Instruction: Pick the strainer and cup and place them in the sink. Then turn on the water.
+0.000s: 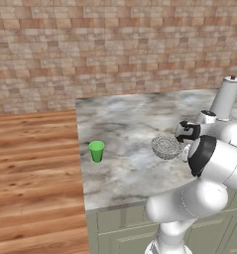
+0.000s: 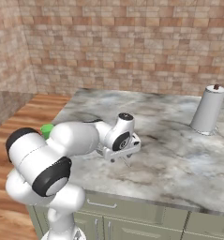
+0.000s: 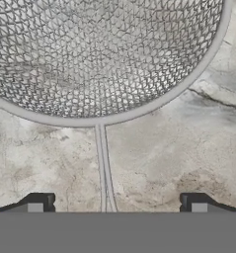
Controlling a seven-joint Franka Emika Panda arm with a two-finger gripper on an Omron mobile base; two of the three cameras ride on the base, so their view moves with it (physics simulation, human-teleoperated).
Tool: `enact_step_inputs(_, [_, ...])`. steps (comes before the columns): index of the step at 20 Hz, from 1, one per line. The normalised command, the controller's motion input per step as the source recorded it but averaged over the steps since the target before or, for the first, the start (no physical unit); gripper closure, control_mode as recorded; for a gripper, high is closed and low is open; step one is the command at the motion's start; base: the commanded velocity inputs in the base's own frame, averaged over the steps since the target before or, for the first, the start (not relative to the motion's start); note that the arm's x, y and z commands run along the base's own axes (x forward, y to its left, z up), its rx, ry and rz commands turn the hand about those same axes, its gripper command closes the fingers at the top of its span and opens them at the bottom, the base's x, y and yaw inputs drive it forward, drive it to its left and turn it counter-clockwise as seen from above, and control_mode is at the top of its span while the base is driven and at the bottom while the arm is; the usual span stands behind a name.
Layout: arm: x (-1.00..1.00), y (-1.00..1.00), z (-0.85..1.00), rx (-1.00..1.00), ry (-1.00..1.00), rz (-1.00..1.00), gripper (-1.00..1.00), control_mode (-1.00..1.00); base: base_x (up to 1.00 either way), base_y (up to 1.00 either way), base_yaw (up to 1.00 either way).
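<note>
The strainer, a round bowl of grey metal mesh, rests on the marble counter. In the hand view its mesh bowl fills the top, and its thin wire handle runs down between my two fingertips. My gripper is open and hovers just above that handle, holding nothing. From the right base view the gripper points down at the counter. The green cup stands upright near the counter's left edge, well to the left of the strainer, partly hidden behind my arm. The sink and the water are out of view.
A tall white canister with a small dark red knob stands at the back right of the counter. A brick wall runs behind. Wooden floor lies past the counter's left edge, and cabinet fronts sit below its front edge.
</note>
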Motion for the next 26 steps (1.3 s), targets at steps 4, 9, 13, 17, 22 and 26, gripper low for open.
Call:
enact_step_inputs(4, [0.0,0.0,-0.27,0.0,0.0,0.0,-1.0,-1.0,0.0,0.0,0.0])
enact_step_inputs(9, [0.0,0.0,-0.01,0.0,0.0,0.0,-1.0,-1.0,0.0,0.0,0.0])
enact_step_inputs(13, [0.0,0.0,0.0,0.0,0.0,0.0,1.0,-1.0,0.0,0.0,0.0])
enact_step_inputs(17, [0.0,0.0,0.0,0.0,0.0,0.0,1.0,-1.0,0.0,0.0,0.0])
enact_step_inputs(22, [0.0,0.0,0.0,0.0,-0.01,0.0,1.0,-1.0,0.0,0.0,0.0])
enact_step_inputs(26, [0.0,0.0,0.01,0.0,0.0,0.0,1.0,-1.0,0.0,0.0,0.0])
